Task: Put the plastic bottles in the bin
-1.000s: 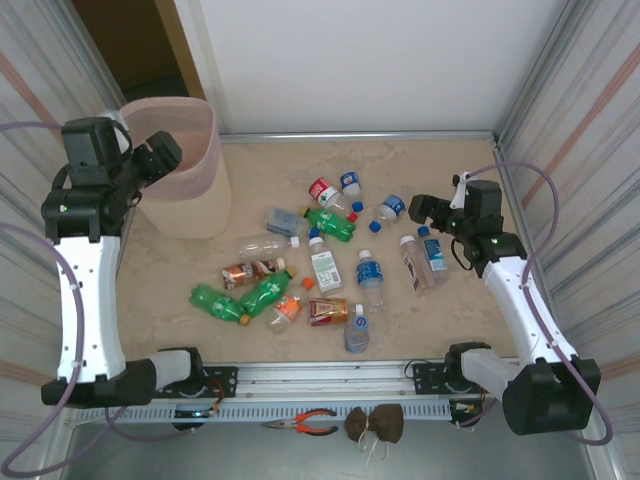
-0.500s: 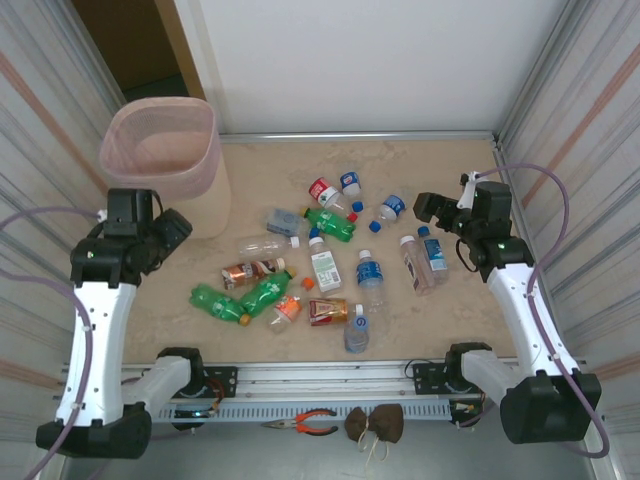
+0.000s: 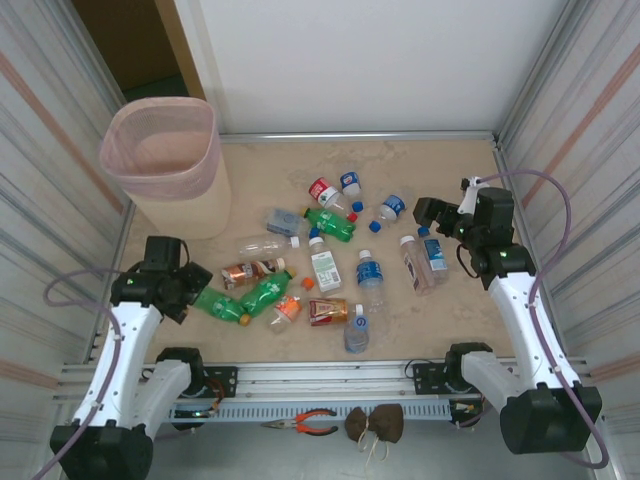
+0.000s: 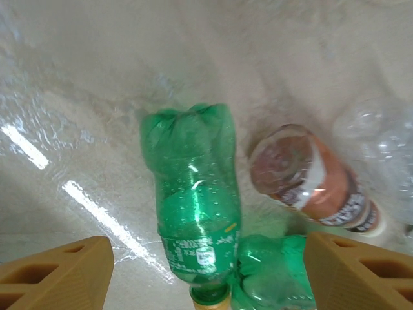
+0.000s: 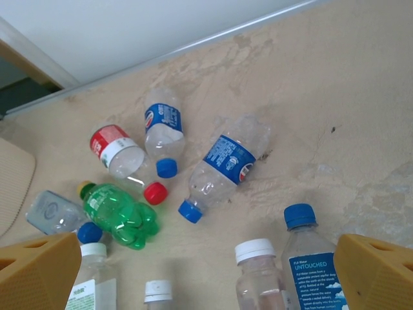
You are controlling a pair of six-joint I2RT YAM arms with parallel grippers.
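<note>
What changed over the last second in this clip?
The left gripper swung from the bin down to the near-left edge of the pile. Its open jaws are now above a green bottle without gripping it. The right gripper barely shifted and is open as before. The bottles and bin stayed put.

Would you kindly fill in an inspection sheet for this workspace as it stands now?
surface: beige table, bare toward the far right.
job's things: plastic bottles lie scattered mid-table; bin stands far left, pink-lined.
clutter: pliers and a brown bundle by the near rail.
grippers: left gripper open, above a green bottle; right gripper open above bottles.
cables: a cable loops off each arm, clear of the bottles.
surroundings: corrugated side walls, white back panel.
</note>
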